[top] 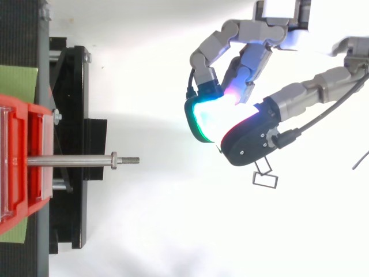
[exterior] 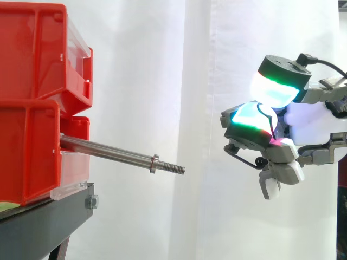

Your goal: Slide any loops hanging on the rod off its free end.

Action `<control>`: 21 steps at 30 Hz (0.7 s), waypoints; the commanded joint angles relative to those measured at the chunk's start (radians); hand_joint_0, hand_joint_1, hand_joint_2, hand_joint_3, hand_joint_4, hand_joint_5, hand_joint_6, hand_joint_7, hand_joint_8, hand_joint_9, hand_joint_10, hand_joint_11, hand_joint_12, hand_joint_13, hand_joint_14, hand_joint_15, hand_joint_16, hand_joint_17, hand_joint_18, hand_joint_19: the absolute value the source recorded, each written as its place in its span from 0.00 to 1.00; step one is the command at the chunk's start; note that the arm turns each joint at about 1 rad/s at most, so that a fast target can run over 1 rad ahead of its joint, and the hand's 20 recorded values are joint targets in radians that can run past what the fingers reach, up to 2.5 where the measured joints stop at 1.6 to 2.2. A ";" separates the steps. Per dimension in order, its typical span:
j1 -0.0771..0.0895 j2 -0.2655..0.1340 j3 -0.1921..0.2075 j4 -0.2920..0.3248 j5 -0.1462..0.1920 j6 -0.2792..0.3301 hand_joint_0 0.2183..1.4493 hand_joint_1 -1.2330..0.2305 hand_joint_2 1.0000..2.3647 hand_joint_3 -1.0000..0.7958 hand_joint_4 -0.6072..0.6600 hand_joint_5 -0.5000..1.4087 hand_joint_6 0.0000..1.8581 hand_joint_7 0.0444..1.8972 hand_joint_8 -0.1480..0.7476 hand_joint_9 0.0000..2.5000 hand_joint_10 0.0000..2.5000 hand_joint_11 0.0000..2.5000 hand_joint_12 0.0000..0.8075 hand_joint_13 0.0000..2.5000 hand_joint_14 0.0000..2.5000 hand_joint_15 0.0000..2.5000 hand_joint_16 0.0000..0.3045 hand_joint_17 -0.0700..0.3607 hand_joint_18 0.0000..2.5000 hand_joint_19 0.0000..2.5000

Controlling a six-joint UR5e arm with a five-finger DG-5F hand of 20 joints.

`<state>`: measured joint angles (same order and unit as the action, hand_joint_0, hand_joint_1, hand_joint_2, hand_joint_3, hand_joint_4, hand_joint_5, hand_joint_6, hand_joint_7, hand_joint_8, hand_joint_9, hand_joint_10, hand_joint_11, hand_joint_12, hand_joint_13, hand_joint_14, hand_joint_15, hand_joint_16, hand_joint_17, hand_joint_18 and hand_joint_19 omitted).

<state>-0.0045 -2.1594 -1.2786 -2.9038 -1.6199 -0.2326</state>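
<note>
The hand (exterior: pixel 284 160) hangs well apart from the rod, out past its tip. Its fingers (exterior: pixel 249 122) are clenched, with the glowing pads pressed together, and they seem to pinch a thin dark wire loop (top: pixel 265 179) that dangles under them.

Further left, the rod (exterior: pixel 108 150) points out of the red bins (exterior: pixel 32 108) on the black stand (exterior: pixel 49 222), with its threaded free end (exterior: pixel 174 168) slanting a little down. Nothing hangs on the rod. Behind all is the white curtain (exterior: pixel 179 65).

I judge that the sliding step is done and the hand is in the carrying-away step. The next move calls only for a place to let the loop go, well clear of the rod.

The top view shows the loop's small frame shape and that the hand stands a little to one side of the rod's line. The side view shows the rod's downward slant and that the hand is about level with its tip.
</note>
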 commanded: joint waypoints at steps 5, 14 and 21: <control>0.000 0.001 0.001 0.000 0.000 0.001 0.33 0.32 0.01 0.52 0.55 0.20 0.49 0.65 0.58 0.46 0.01 0.30 0.52 0.41 0.01 0.20 0.19 0.46 0.35 0.19; 0.000 0.001 -0.001 0.000 0.000 0.001 0.33 0.32 0.01 0.51 0.55 0.20 0.49 0.66 0.56 0.46 0.01 0.30 0.51 0.40 0.01 0.20 0.18 0.46 0.35 0.18; 0.000 0.001 -0.001 0.000 0.000 -0.001 0.33 0.31 0.01 0.52 0.55 0.20 0.49 0.66 0.57 0.47 0.01 0.30 0.51 0.40 0.01 0.20 0.18 0.46 0.35 0.19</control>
<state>-0.0046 -2.1587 -1.2784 -2.9038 -1.6199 -0.2331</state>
